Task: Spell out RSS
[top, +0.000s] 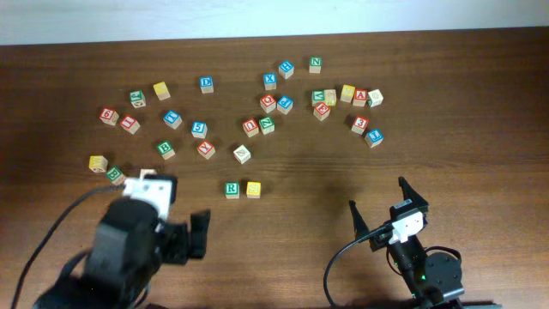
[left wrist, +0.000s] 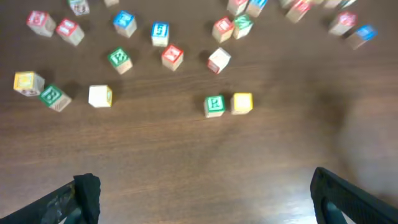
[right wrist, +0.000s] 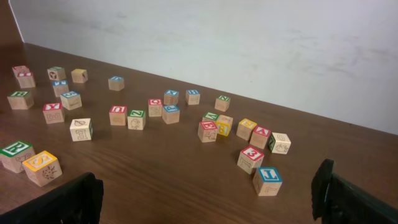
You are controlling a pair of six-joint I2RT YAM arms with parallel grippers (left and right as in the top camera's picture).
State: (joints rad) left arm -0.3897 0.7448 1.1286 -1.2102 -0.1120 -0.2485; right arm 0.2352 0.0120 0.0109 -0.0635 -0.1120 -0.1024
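The green R cube (top: 232, 189) stands on the table with a yellow-faced cube (top: 253, 189) just to its right. Both show in the left wrist view, R (left wrist: 214, 105) and yellow (left wrist: 242, 102), and in the right wrist view, R (right wrist: 15, 154) and the yellow cube with an S on top (right wrist: 42, 167). Other yellow cubes lie at the far left (top: 98, 163), the back left (top: 160, 90) and the back right (top: 347, 93). My left gripper (top: 184, 219) (left wrist: 202, 199) is open and empty, short of the pair. My right gripper (top: 377, 199) (right wrist: 208, 193) is open and empty at the front right.
Several red-, blue- and green-lettered cubes are scattered across the far half of the table. A green B cube (top: 116, 174) and a pale cube (left wrist: 99, 96) sit by the left arm. A blue cube (right wrist: 267, 180) and a red 3 cube (right wrist: 250, 158) lie ahead of the right gripper.
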